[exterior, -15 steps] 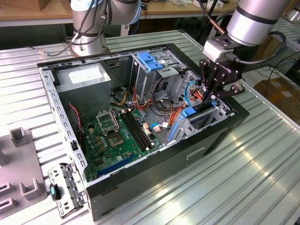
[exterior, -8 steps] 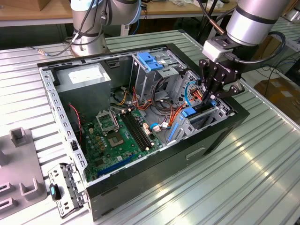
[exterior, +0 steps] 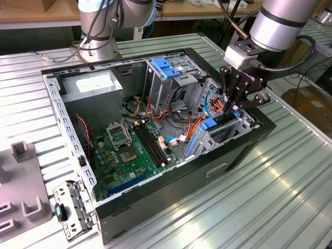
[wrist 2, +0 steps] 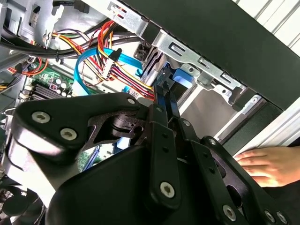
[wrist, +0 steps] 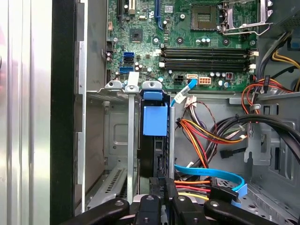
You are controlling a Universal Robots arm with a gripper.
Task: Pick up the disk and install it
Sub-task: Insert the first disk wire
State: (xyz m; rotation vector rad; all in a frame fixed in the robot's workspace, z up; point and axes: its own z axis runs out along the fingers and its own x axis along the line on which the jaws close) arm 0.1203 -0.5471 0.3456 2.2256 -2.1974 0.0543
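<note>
Right now my gripper (exterior: 234,106) hangs over the drive cage (exterior: 228,129) at the corner of the open computer case (exterior: 171,192) on the exterior view's right. My fingers (wrist: 159,185) are drawn close together, pinched on the upper edge of the disk (wrist: 154,140), which stands on edge in its slot in the cage, dark body framed by bright blue rails, with a blue pull tab (wrist: 155,119) toward the motherboard (wrist: 187,51). In the second wrist view my two thin fingertips (wrist 2: 164,101) meet right at the blue rail of the disk (wrist 2: 180,79), tucked under the cage's metal bracket (wrist 2: 197,56).

Beside the slot runs a flat blue data cable (wrist: 211,173) and a bundle of red, orange and yellow power wires (wrist: 201,133). The memory slots (wrist: 206,52) and processor socket (wrist: 206,16) lie beyond the cage. A grey power supply (exterior: 93,91) sits in the far corner of the case, with a white label I cannot read, and a light-blue latch plate (exterior: 165,66) stands on the upper bay. White print on my own gripper body is too small to make out.

A person's hand (wrist 2: 267,164) rests on the ribbed metal table (exterior: 280,181) just outside the case wall
</note>
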